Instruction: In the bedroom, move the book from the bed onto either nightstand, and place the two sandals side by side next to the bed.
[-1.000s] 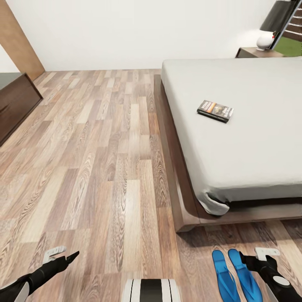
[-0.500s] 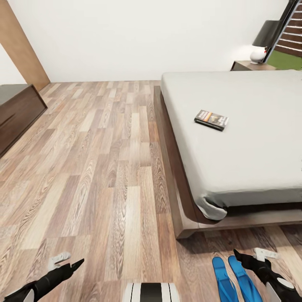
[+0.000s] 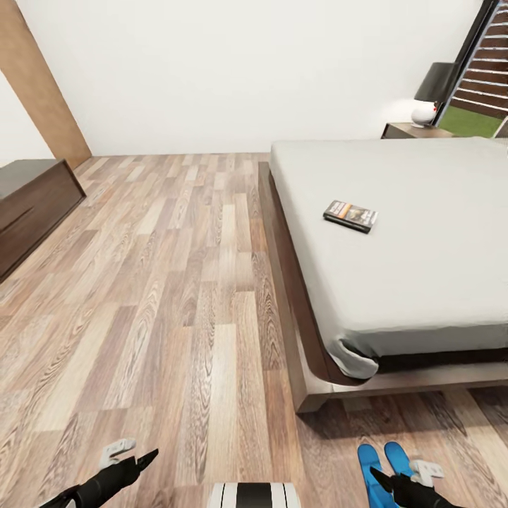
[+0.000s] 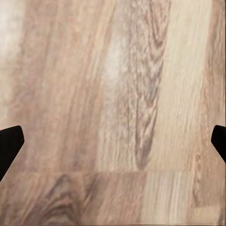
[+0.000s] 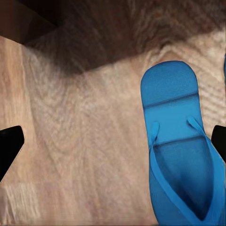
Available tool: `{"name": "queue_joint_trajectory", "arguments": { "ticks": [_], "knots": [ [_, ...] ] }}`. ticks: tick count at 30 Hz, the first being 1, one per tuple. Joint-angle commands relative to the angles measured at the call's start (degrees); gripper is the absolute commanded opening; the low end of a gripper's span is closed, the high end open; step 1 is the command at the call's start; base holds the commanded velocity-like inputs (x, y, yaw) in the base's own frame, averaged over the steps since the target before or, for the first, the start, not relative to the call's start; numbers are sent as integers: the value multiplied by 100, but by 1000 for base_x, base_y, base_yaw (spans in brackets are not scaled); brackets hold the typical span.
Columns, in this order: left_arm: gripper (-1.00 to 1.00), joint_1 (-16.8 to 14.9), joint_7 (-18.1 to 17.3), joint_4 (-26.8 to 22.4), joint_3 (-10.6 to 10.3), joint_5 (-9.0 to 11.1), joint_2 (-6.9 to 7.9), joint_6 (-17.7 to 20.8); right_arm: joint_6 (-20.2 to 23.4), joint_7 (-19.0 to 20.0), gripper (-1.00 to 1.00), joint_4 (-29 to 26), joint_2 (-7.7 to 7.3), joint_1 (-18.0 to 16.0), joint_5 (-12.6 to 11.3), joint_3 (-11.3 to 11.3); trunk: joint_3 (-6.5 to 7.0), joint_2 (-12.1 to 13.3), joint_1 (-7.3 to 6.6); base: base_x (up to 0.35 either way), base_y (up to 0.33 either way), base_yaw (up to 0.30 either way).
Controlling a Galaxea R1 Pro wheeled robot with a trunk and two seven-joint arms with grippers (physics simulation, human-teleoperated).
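- At the far left of the head view stood a long dark-brown wooden dresser (image 3: 32, 212), with a slanted light-brown wooden panel (image 3: 39, 85) rising against the plain white wall (image 3: 247, 70) behind it.
- The left gripper (image 3: 134, 462), black with a pale grey fitting, hung low over the wood-grain plank floor (image 3: 176, 282); in the left wrist view its two dark fingertips (image 4: 9, 146) sat wide apart at the picture's edges with bare floor between them, so it was open and empty.
- The large low platform bed (image 3: 296, 317), with a dark brown wood frame and pale grey-white mattress, took up the right half of the head view.
- The small thin paperback book (image 3: 350, 215), dark-covered with an orange band, lay flat on the mattress, nearer the bed's left edge than its middle, well apart from both grippers.
- The pair of bright blue flat sandals (image 3: 384, 466) lay side by side on the floor just beyond the foot corner of the bed.
- The right gripper (image 3: 395, 483) hovered over the sandals; in the right wrist view its fingertips (image 5: 10, 143) were spread wide, holding nothing, with one sandal (image 5: 181, 150) on the floor beneath.
- At the far right, beside the head of the bed, a low dark-brown nightstand (image 3: 409, 131) carried a lamp with a dark shade and round white base (image 3: 430, 92).
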Motion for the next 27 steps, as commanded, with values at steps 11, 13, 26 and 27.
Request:
{"name": "queue_joint_trajectory", "arguments": {
  "ticks": [11, 13, 26, 27],
  "knots": [
    [100, 1, -19, 21, -51, 34, -21, -65, -34, 14, 100, 50, 9, -4, -24, -14, 241, 13, -29, 0, 0, 0],
    [100, 2, -19, 21, -52, 35, -22, -93, -36, 14, 100, 52, 15, -4, -23, -12, 285, 16, -34, 0, 0, 0],
    [100, 2, -19, 21, -53, 41, -22, -106, -60, 8, 100, 53, 19, -4, -23, -6, 573, 34, -68, 0, 0, 0],
    [100, 2, -19, 21, -53, 41, -22, -105, -60, 8, 100, 54, 20, -4, -23, -6, 595, 35, -70, 0, 0, 0]
  ]
}}
